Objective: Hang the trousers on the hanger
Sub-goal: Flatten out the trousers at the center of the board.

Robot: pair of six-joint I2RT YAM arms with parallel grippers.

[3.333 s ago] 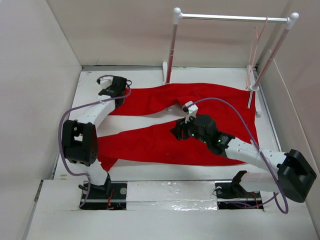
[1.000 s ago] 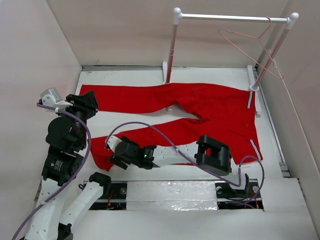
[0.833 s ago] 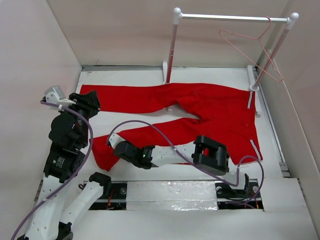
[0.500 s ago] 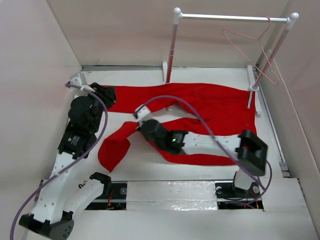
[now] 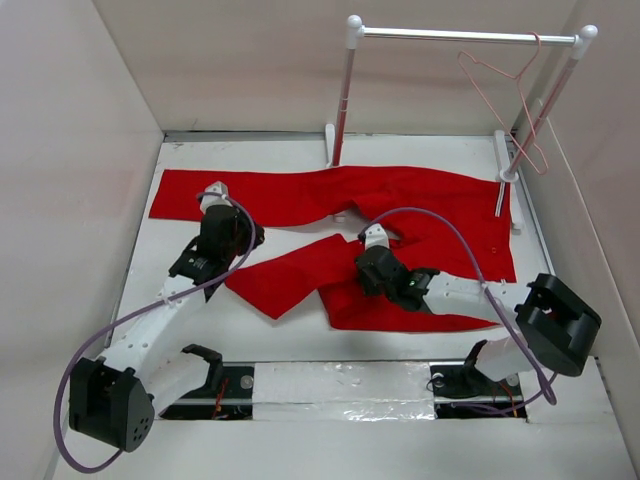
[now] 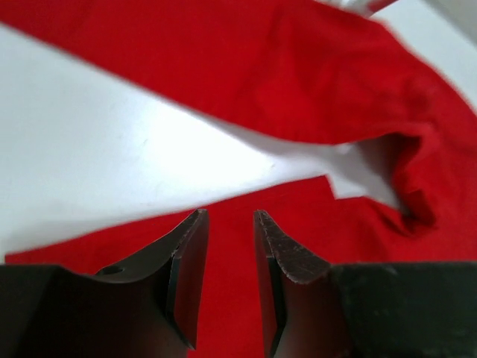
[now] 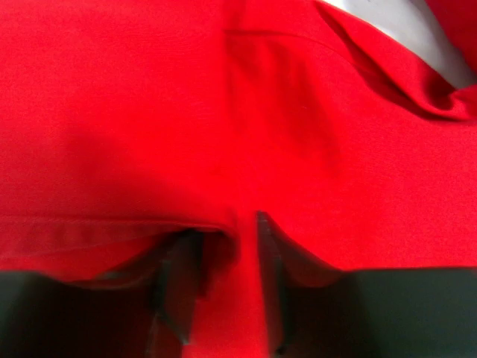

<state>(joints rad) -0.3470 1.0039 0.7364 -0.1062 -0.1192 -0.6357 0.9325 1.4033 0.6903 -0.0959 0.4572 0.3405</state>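
Observation:
The red trousers [image 5: 420, 205] lie spread on the white table, far leg stretched left, near leg [image 5: 290, 272] bunched toward the middle. In the right wrist view my right gripper [image 7: 227, 224] is opening at a fold of the trousers [image 7: 246, 112], with cloth draped over its left finger. From above, it [image 5: 364, 266] sits at the near leg's inner edge. My left gripper [image 5: 252, 238] hovers over the gap between the legs. Its jaws [image 6: 229, 216] stand a little apart with nothing between them, above the cloth [image 6: 313, 82]. The pale pink hanger [image 5: 492, 66] hangs from the rack bar at far right.
The rack, with white posts [image 5: 343, 90] and a silver bar [image 5: 460, 36], stands along the table's far edge. Tall pale walls enclose the table on the left, back and right. Purple cables loop off both arms.
My right gripper has dragged the near trouser leg from the left toward the middle, folding it over. My left arm has swung down and in toward the centre. The hanger has swung on the bar.

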